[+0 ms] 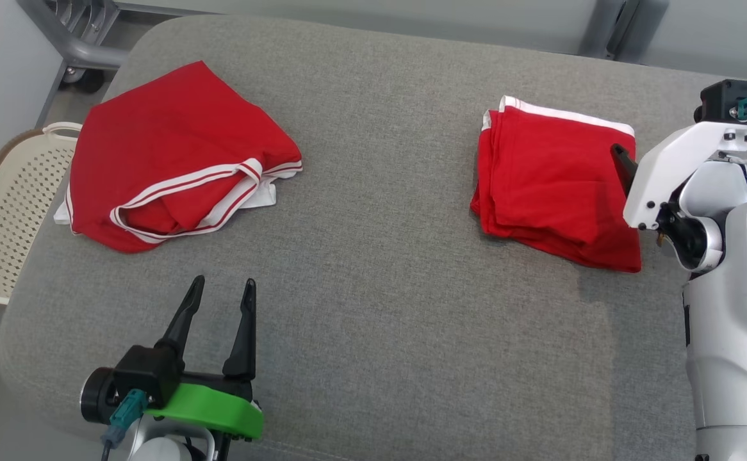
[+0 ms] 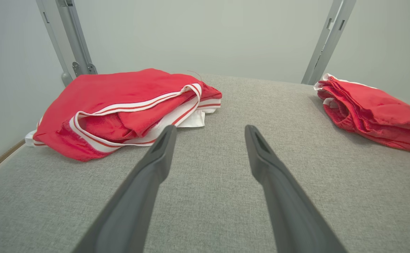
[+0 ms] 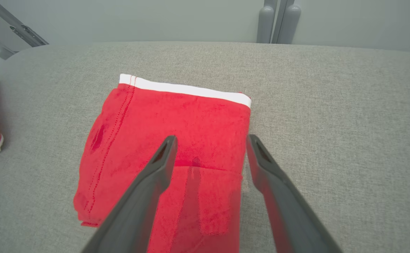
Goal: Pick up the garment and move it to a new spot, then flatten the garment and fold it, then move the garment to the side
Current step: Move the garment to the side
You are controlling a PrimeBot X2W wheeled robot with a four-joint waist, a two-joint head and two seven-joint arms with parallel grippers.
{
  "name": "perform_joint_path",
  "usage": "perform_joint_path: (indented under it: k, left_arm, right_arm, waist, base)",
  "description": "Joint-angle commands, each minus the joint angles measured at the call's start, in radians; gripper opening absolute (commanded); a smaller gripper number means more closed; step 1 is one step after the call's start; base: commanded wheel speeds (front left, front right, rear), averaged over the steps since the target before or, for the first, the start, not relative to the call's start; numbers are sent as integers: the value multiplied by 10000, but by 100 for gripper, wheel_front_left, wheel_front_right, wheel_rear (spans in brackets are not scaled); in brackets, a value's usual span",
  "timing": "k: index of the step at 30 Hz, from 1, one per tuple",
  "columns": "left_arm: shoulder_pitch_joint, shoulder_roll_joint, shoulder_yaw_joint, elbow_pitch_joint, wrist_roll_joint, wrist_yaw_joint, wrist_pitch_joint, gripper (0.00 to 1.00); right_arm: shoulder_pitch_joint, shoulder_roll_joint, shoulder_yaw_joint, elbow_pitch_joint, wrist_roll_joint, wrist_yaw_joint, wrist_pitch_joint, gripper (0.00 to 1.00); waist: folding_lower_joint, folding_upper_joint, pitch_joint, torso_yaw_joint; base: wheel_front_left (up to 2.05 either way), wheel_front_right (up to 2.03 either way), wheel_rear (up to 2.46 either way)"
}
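Note:
A folded red garment [image 1: 553,186] with a white hem lies at the right of the grey padded surface [image 1: 380,256]. My right gripper [image 3: 210,140] is open just above its near right part, nothing between the fingers; one dark finger [image 1: 623,165] pokes out from the white wrist. A second red garment [image 1: 175,153] with white stripes lies crumpled at the far left. My left gripper [image 1: 224,282] stands open near the front edge, pointing at that heap [image 2: 127,102] and well short of it. The folded garment [image 2: 373,109] lies off to its right.
A cream perforated basket [image 1: 8,211] sits on the floor beyond the surface's left edge. A grey metal frame [image 1: 79,38] with a wheel stands at the back left. Bare grey cushion spans the middle between the two garments.

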Motion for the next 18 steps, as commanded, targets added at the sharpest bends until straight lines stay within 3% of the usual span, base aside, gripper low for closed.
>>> perform_joint_path:
  k: [1,10,18]
  left_arm:
    - [-159,-11,-36,-18,17,-21,-5,100]
    - [-369,-37,-220,9,-50,-22,-5,100]
    - [-506,-44,-242,-15,-86,-22,-7,100]
  right_arm:
    - [110,44,-144,64,-168,0,22,100]
    - [145,184,-1196,660,-663,0,-243,100]
    - [126,186,-1183,1298,-296,0,-481,100]
  waist:
    - [0,0,177,4]
    - [0,0,622,187]
    - [0,0,887,301]
  base:
    - [0,0,0]
    - [0,0,0]
    - [0,0,0]
